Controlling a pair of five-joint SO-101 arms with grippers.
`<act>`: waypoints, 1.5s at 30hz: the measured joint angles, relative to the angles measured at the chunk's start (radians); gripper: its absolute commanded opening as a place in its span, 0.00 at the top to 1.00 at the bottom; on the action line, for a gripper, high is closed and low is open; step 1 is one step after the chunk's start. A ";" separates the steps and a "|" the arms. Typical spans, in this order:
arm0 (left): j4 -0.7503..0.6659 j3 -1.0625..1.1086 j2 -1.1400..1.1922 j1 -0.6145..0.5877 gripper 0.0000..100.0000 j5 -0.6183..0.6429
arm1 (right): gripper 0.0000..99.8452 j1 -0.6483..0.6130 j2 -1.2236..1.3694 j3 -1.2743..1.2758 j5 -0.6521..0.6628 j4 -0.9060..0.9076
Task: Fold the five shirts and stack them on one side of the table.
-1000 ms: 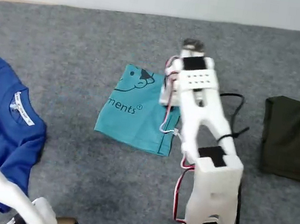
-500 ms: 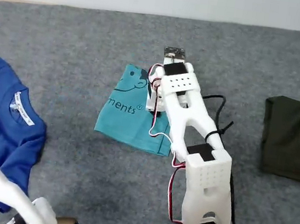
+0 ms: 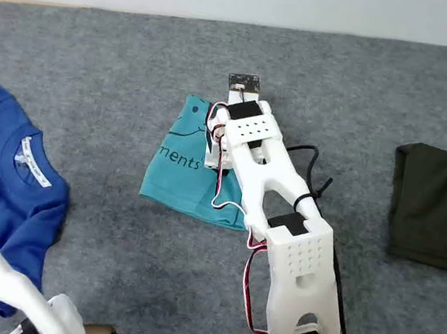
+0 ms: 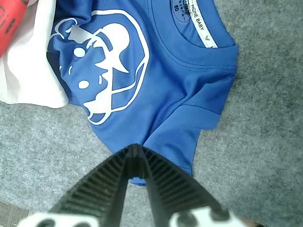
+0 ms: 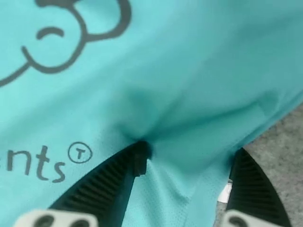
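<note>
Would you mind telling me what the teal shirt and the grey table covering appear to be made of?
Teal shirt: soft matte knit, probably cotton jersey; it puckers where the right pincer presses. Table covering: grey felt-like carpet, judging by its fuzzy, speckled surface.

Right gripper [image 5: 189, 155] spread on teal shirt [image 5: 165, 71]; one fingertip [image 5: 139, 153] seemingly pressing fabric.

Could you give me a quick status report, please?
Right gripper open, fingers down on the teal shirt. Left gripper shut over the blue shirt. Dark folded shirt lies apart.
</note>
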 measured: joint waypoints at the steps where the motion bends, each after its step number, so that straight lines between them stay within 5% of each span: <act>1: 0.000 0.000 0.000 0.000 1.00 0.000 | 0.69 0.000 0.000 0.000 -0.002 0.008; 8: 0.000 0.000 0.000 0.000 1.00 0.000 | 0.70 0.006 0.006 -0.015 -0.002 0.069; 16: 0.000 0.000 0.000 0.000 1.00 0.000 | 1.00 0.008 0.015 -0.017 -0.002 0.074; 28: 0.000 0.000 0.000 0.000 1.00 0.000 | 0.99 0.081 0.017 -0.054 0.021 0.080; 45: 0.000 0.000 0.000 0.000 1.00 0.000 | 0.99 0.319 -0.112 -0.269 0.376 0.354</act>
